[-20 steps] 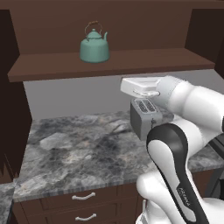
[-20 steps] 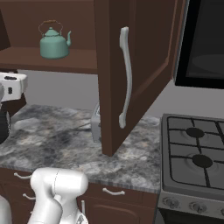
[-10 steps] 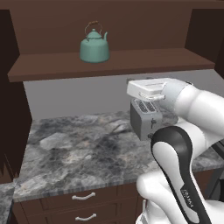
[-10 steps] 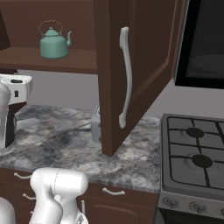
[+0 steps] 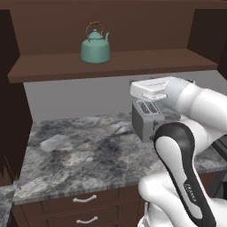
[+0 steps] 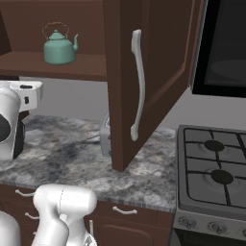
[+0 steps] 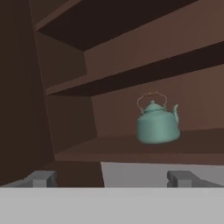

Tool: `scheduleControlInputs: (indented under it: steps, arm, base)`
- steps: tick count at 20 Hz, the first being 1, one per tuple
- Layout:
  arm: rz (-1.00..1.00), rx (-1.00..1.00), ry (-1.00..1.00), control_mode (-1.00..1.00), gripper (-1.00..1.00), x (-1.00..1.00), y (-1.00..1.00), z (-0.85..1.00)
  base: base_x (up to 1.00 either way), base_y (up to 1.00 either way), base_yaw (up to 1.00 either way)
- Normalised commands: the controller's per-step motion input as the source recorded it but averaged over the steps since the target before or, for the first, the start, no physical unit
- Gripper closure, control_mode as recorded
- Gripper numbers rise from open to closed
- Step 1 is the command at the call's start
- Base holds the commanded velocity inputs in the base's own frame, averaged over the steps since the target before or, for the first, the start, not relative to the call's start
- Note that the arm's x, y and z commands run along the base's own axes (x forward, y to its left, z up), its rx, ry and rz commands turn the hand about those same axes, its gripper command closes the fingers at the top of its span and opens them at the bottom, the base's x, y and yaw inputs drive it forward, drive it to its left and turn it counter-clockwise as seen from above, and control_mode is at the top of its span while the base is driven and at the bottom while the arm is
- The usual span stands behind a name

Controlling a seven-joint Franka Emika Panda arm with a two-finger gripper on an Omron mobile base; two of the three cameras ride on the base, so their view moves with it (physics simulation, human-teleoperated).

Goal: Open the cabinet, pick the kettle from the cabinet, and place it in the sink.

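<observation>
- Up on the wall, the cabinet [image 6: 144, 72] stands open, door swung wide.
- On its lower shelf sits the kettle [image 7: 157, 124], upright, ahead of and above the jaws.
- Below it, the gripper [image 7: 111, 178] hangs with jaws spread wide, holding nothing, well apart from the kettle.

matt dark wood cabinet [image 5: 111, 62], smooth teal kettle [image 5: 95, 48], marbled stone counter [image 5: 80, 155]

cabinet [image 5: 111, 66] doors swung wide, kettle [image 5: 95, 45] alone on shelf, unobstructed frontally
</observation>
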Motion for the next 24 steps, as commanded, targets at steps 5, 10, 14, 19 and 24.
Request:
scheduleControlInputs:
  steps: [5, 10, 14, 19, 24]
  arm:
    - [-0.03, -0.04, 0.00, -1.00, -1.00, 0.26, -0.08, 0.00]
    - [-0.11, -0.05, 0.00, -1.00, -1.00, 0.19, -0.01, 0.03]
    - [-0.21, -0.08, 0.00, -1.00, -1.00, 0.19, 0.02, 0.06]
    - [-0.24, -0.06, 0.00, -1.00, -1.00, 0.20, 0.01, 0.10]
    - [-0.06, 0.00, 0.04, -1.00, -1.00, 0.13, 0.00, 0.20]
  base:
    - [0.00, 0.00, 0.00]
    - [0.00, 0.00, 0.00]
    - [0.00, 0.00, 0.00]
    - [0.00, 0.00, 0.00]
    - [0.00, 0.00, 0.00]
